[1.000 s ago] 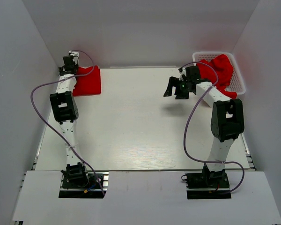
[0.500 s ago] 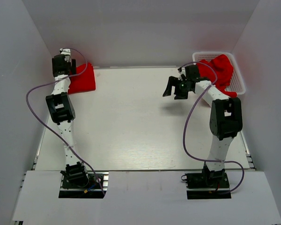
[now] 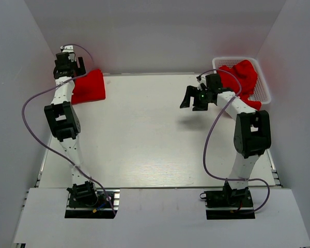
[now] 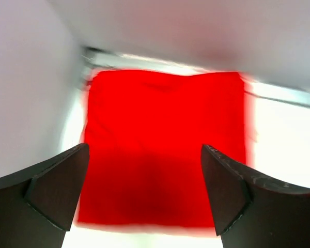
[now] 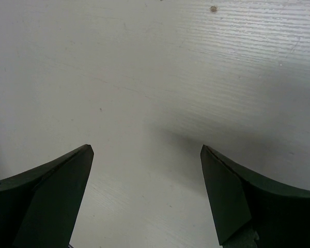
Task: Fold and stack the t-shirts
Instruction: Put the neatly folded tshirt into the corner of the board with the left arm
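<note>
You are holding left tool [image 4: 144, 150] wide, empty, over folded bright red cloth t-shirt [image 3: 89, 88] in far-left corner | right tool [image 3: 197, 99] gaping, empty | crumpled red t-shirts [image 3: 241, 77] are lying in white mesh basket [image 3: 263, 90] just beyond right tool, the nearer one

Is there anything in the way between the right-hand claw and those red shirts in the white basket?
Nothing visible except the low wall of the basket itself. The right gripper hangs open over bare table beside the basket, and the t-shirts heap up above its rim, so they look reachable from above.
</note>
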